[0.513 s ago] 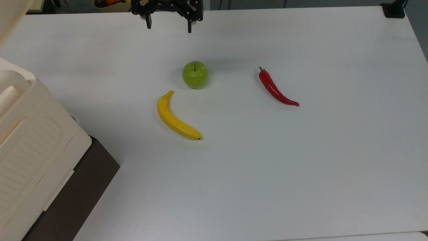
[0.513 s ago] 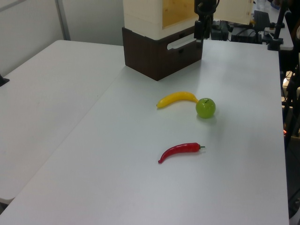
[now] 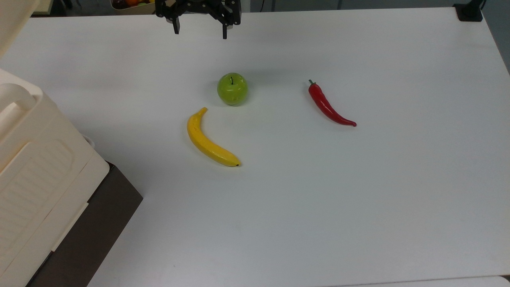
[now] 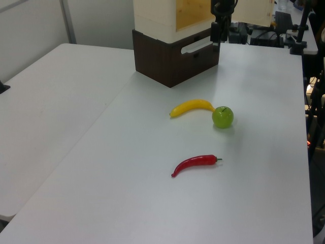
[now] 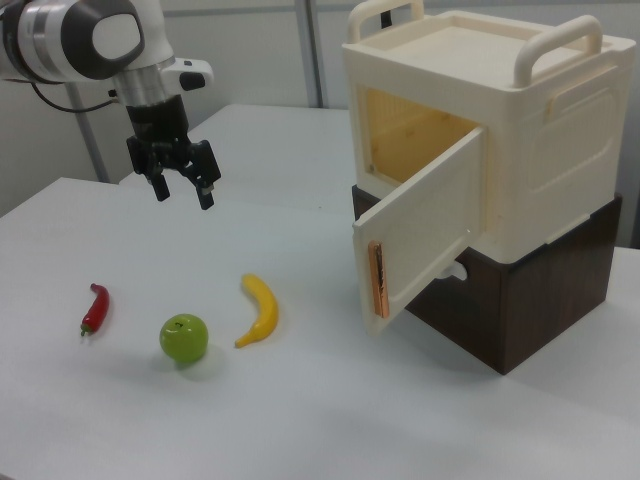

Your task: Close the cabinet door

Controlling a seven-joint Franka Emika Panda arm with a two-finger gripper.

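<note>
The cream cabinet point(image 5: 520, 150) stands on a dark brown box point(image 5: 520, 305) at the right view's right. Its cabinet door point(image 5: 425, 235) hangs open, swung outward toward the fruit, and shows the yellowish inside. The cabinet point(image 3: 36, 175) fills the top view's left edge. My gripper point(image 5: 183, 192) hangs open above the table, well to the right view's left of the door, with nothing between its fingers. In the top view the gripper point(image 3: 200, 32) is at the far edge of the table. In the left view the gripper point(image 4: 217, 33) is in front of the cabinet point(image 4: 157, 15).
A green apple point(image 3: 232, 88), a yellow banana point(image 3: 211, 139) and a red chili point(image 3: 330, 105) lie on the white table point(image 3: 358, 199). A black mount point(image 3: 469, 11) sits at the top view's upper right corner.
The gripper has not moved. Nothing else has moved.
</note>
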